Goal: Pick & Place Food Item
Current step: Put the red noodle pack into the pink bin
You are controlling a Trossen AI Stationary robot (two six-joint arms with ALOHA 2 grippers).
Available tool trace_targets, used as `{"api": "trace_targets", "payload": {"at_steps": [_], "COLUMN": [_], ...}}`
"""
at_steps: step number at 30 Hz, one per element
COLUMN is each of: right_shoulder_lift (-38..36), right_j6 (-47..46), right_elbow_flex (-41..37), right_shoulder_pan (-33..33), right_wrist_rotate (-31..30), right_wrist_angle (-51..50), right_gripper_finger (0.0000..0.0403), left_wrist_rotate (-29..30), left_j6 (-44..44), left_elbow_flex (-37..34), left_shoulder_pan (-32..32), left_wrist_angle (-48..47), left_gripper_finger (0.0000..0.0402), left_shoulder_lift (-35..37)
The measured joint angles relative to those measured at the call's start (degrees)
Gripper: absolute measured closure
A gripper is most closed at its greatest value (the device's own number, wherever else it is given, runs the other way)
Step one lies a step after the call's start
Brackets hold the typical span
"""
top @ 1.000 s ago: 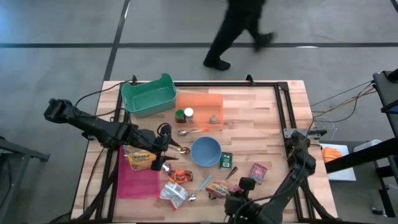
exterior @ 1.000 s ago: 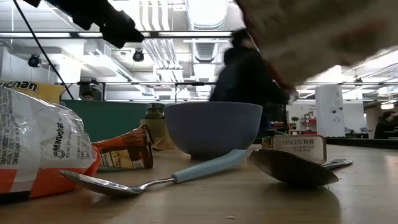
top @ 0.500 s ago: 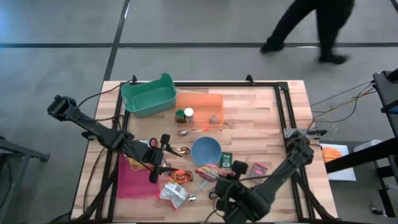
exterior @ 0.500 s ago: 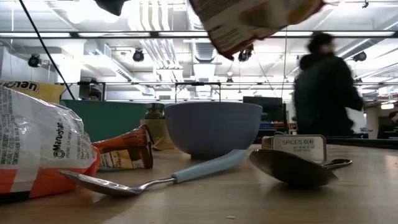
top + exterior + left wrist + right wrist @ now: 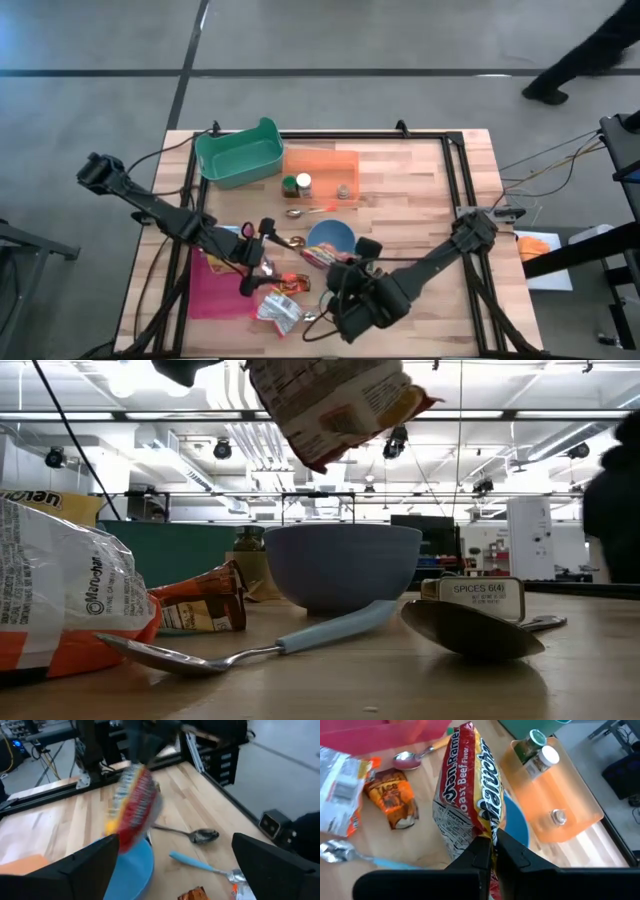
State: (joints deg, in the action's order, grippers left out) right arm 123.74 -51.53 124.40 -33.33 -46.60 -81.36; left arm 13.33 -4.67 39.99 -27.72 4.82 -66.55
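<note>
Ramen packet (image 5: 470, 800), red and yellow, hangs in the air above the blue bowl (image 5: 330, 238), pinched at one edge by the right gripper (image 5: 492, 851), whose fingers are clamped on it. Beside the bowl, the left gripper (image 5: 258, 258) hovers over the table (image 5: 420, 200) with fingers spread wide, empty. Farther back stand an orange tray (image 5: 320, 168) and a green bin (image 5: 238, 155).
</note>
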Motion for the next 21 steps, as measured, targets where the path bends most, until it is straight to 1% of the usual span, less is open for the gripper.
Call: {"api": "trace_targets", "payload": {"at_steps": [3, 6, 8, 10, 14, 21], "right_shoulder_lift": [0.0, 0.0, 0.0, 0.0, 0.0, 0.0], "right_j6": [2.2, 5.2, 7.1, 8.5, 9.3, 10.3], "right_elbow_flex": [0.0, 0.0, 0.0, 0.0, 0.0, 0.0], "right_shoulder_pan": [1.0, 2.1, 2.6, 2.9, 3.0, 3.0], "right_wrist_rotate": [0.3, 2.5, 3.5, 3.8, 4.5, 6.7], "right_wrist_angle": [2.4, 7.2, 9.8, 11.2, 11.6, 12.9], "right_gripper_finger": [0.0394, 0.0394, 0.0394, 0.0394, 0.0394, 0.0394], "left_wrist_rotate": [0.7, 2.9, 5.0, 5.6, 6.0, 6.2], "left_j6": [-1.1, -2.9, -4.4, -4.7, -5.0, -7.3], "left_elbow_flex": [1.0, 3.3, 5.3, 7.5, 11.4, 14.9], "left_shoulder_pan": [0.0, 0.0, 0.0, 0.0, 0.0, -0.1], "left_wrist_angle": [-0.5, -0.7, -2.5, -5.8, -11.5, -11.9], "left_gripper_finger": [0.0007, 0.0007, 0.0007, 0.0007, 0.0007, 0.0007], "left_shoulder_lift": [-1.8, -4.5, -6.4, -7.8, -10.6, -13.3]}}
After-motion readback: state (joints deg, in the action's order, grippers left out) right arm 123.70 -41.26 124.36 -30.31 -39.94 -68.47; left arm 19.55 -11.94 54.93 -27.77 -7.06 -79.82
